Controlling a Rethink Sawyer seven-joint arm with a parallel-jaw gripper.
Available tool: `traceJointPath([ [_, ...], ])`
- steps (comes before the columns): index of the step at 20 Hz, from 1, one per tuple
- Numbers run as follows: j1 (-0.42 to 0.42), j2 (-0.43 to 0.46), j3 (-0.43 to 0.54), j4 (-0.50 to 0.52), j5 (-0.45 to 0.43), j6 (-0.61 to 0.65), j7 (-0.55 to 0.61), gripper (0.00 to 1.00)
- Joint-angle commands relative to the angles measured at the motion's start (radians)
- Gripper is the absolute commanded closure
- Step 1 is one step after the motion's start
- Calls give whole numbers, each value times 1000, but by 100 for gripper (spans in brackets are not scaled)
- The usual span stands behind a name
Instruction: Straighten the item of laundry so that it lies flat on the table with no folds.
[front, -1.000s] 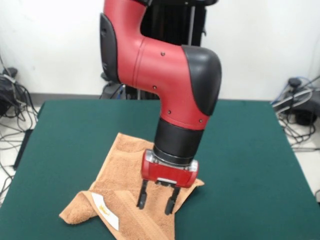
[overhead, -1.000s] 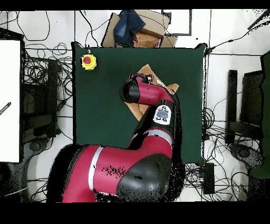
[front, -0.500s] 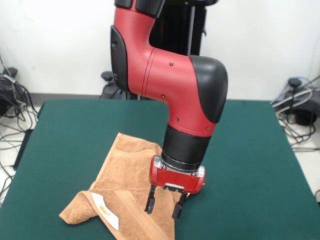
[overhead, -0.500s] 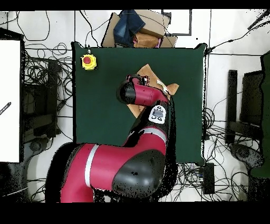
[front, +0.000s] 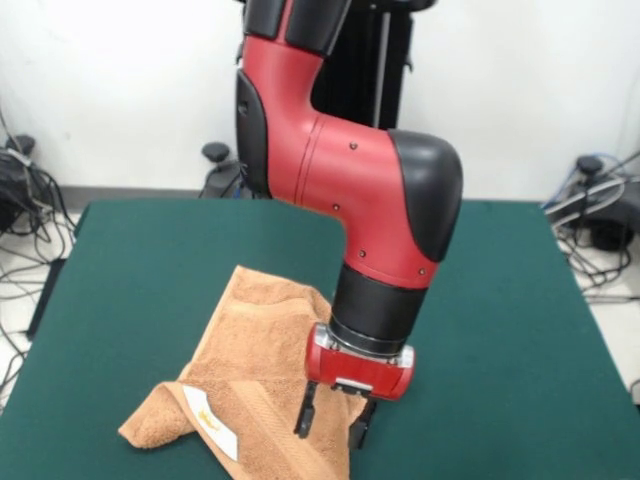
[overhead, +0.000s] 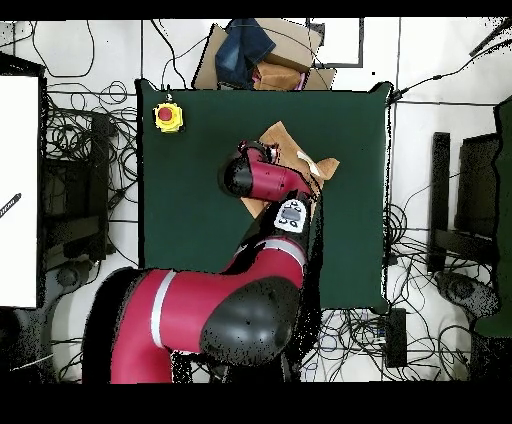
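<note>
In the front view, cables lie tangled on the floor at the far left, beside the dark green worktop (front: 150, 260). On the worktop's near left part lies the tan-orange towel (front: 255, 345), not flat: its left near corner is folded over into a thick, rounded lump, and the cloth rises from there in soft ridges toward a peak pointing away from the camera. A small white label (front: 212, 422) with an orange mark sits on the folded part, next to the woven border band (front: 275, 430) that runs down toward the picture's bottom edge.

Just right of the label, the red and black arm (front: 370, 210) comes down from above, bending at a black-capped elbow. Its pincer (front: 335, 425) hangs over the towel's right edge with the two dark fingers (front: 307, 412) pointing down and spread apart, nothing between them. The tips are close to the cloth; whether they touch it cannot be told. To the right of the arm the worktop is bare green, and beyond its right edge more cables and dark gear lie on the floor.

In the overhead view, a yellow box with a red button (overhead: 168, 117) stands near one worktop corner. The towel (overhead: 290, 140) shows as a tan patch partly hidden under the arm (overhead: 262, 180), and cardboard with dark cloth (overhead: 262, 58) lies beyond the worktop's edge.
</note>
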Motion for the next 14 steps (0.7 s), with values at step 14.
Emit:
traceJointPath([
  [14, 111, 204, -153, -157, 211, -31, 202, 0],
])
